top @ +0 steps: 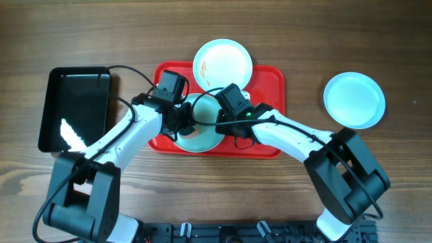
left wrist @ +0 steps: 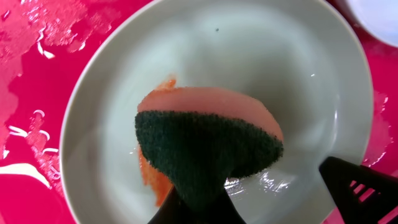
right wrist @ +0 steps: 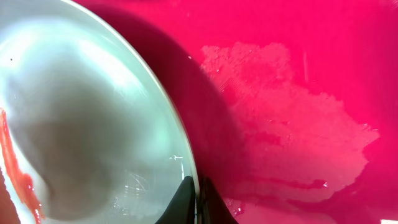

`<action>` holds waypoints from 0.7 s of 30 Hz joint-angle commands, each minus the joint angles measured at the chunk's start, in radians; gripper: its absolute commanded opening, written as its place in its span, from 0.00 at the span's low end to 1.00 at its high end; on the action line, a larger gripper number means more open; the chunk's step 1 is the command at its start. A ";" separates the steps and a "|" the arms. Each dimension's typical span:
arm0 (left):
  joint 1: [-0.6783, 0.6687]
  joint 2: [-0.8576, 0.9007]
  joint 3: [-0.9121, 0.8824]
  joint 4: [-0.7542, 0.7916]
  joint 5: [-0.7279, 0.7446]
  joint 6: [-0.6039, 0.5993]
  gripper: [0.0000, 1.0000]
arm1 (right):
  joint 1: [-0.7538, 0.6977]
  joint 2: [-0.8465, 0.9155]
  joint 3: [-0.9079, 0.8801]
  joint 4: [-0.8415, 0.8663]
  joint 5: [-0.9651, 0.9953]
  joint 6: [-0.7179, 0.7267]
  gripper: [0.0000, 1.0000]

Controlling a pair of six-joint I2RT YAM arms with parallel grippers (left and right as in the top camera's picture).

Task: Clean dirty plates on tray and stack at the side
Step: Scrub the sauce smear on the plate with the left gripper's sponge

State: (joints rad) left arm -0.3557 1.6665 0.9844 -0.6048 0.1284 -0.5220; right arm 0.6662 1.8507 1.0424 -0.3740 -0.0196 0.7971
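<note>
Red tray [top: 270, 84]: middle of the overhead frame, on the wooden table [top: 337, 34]. In both wrist views its floor is wet and glossy.

Centre plate [top: 202, 140]: on the tray's lower middle part, partly covered by both grippers. In the left wrist view the plate [left wrist: 249, 62] fills most of the frame. An orange smear [left wrist: 152, 180] shows at lower left of its well, beside the sponge.

Left gripper [top: 181, 120]: pinched narrow on a sponge [left wrist: 211, 149]. The dark green scouring face looks at the camera, with the pink-orange layer behind it. The sponge is pressed on the well of the centre plate. The fingers [left wrist: 186, 210] show only as a dark shape at the bottom edge.

Right gripper [top: 228, 111]: its jaws are closed together on the rim of the centre plate [right wrist: 81, 112], at the bottom middle of the right wrist frame [right wrist: 198, 200]. An orange streak [right wrist: 15, 168] runs along that frame's left edge.

Smeared plate [top: 223, 64]: upper middle of the overhead frame, at the tray's upper edge with part of it beyond the rim. It carries orange marks left of centre.

Clean plate [top: 354, 100]: right of the frame, on the table, well apart from the tray. No marks are visible on it.

Black tray [top: 74, 108]: left of the frame, apart from the red tray.
</note>
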 commanded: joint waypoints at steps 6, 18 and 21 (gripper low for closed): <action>-0.066 0.012 -0.006 0.053 0.012 -0.014 0.04 | -0.003 -0.011 -0.010 -0.009 0.065 0.014 0.04; -0.092 0.124 -0.006 0.056 -0.006 -0.043 0.04 | -0.003 -0.011 -0.010 -0.017 0.065 0.014 0.04; -0.092 0.145 -0.006 0.055 -0.025 -0.036 0.04 | -0.003 -0.011 -0.010 -0.018 0.065 0.014 0.04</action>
State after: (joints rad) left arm -0.4461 1.7649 0.9848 -0.5434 0.1249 -0.5510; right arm 0.6662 1.8500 1.0424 -0.3775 -0.0055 0.8005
